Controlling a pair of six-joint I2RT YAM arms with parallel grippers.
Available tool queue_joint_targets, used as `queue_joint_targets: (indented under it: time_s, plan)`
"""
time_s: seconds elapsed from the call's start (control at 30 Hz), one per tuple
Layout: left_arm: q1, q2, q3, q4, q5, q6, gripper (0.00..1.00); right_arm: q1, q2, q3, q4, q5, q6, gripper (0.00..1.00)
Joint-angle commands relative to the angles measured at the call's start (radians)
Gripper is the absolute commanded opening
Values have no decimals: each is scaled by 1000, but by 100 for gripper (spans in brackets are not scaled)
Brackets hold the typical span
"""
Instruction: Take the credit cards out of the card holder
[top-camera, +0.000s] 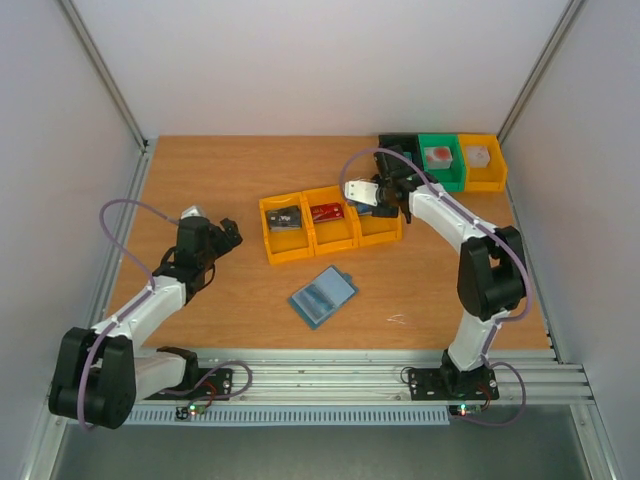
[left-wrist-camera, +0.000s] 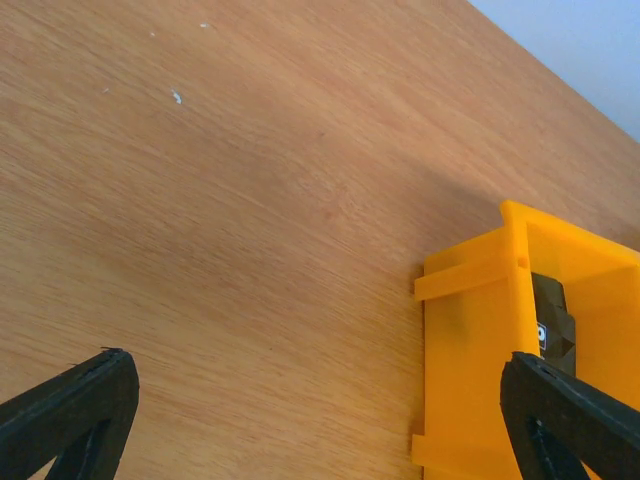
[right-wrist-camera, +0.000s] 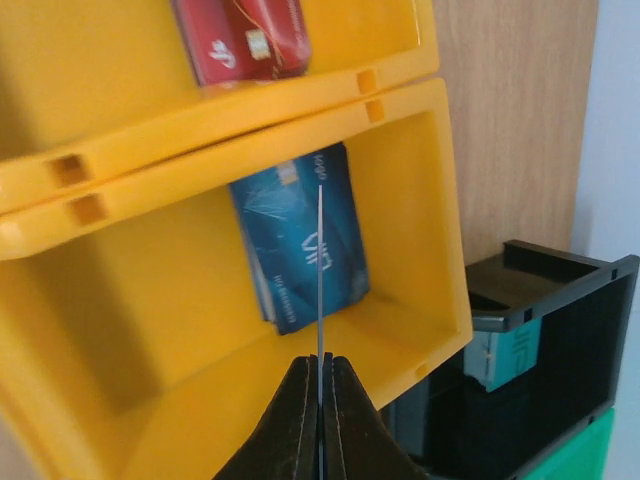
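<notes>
The card holder (top-camera: 322, 297), a flat blue wallet, lies open on the table in front of three joined yellow bins. My right gripper (right-wrist-camera: 320, 375) is shut on a thin credit card (right-wrist-camera: 319, 270) seen edge-on, held over the right bin (right-wrist-camera: 420, 200). Blue cards (right-wrist-camera: 300, 240) lie in that bin. A red card (right-wrist-camera: 245, 35) lies in the middle bin (top-camera: 331, 217). A dark grey card (left-wrist-camera: 555, 325) rests in the left bin (left-wrist-camera: 470, 360). My left gripper (left-wrist-camera: 315, 365) stands open and holds nothing, over bare table just left of that bin.
At the back right stand a black bin (right-wrist-camera: 560, 330) holding a teal block (right-wrist-camera: 505, 350), a green bin (top-camera: 440, 175) with a red-white block, and a yellow bin (top-camera: 482, 178) with a grey block. White walls enclose the table.
</notes>
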Motion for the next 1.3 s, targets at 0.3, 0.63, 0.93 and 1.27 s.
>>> queue_joint_targets:
  time_s: [0.3,0.63,0.93,1.27]
  plan:
    - [4,-8,14,31,-48,23,99,-6,183,66,241,147,-158,1]
    - [7,3,24,36,-52,29,99,-6,220,31,321,174,-189,26]
    - [8,2,20,38,-43,30,99,-6,148,-10,256,148,-173,65]
    - [9,-10,15,45,-27,30,99,-7,39,80,81,37,125,68]
